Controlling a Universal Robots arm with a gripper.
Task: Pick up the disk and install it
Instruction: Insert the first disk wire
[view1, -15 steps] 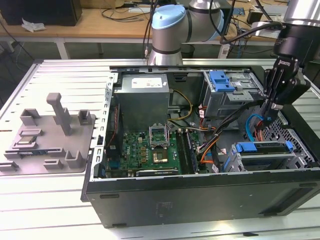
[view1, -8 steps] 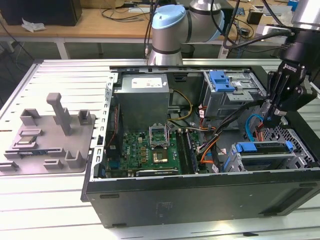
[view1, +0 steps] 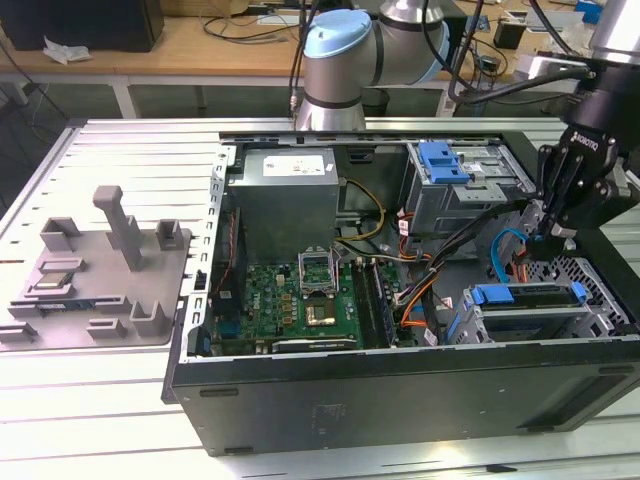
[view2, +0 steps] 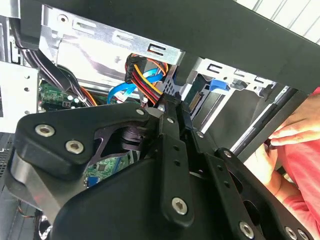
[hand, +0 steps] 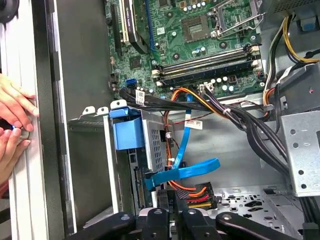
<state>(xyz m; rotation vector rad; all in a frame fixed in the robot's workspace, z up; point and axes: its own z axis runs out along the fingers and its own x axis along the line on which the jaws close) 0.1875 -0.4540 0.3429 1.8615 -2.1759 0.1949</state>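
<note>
Gripper (view1: 552, 232) hangs with its fingers drawn together, pointing down into the computer case (view1: 400, 385) just above the disk (view1: 535, 322), which sits in the drive cage at the exterior view's right. 1 blue flat cable (hand: 187, 170) and a bundle of orange, red and yellow wires (hand: 195, 192) crowd its tips in the first wrist view. A person's hands are held together beyond the case wall.

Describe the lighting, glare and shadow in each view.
Exterior view: even light, the slatted table bright, the case's near wall dark. Second wrist view: glare on the silver bracket; the robot's black hand is a dark mass up front. First wrist view: the motherboard is evenly lit, the bay beside the blue tab in shadow.
</note>
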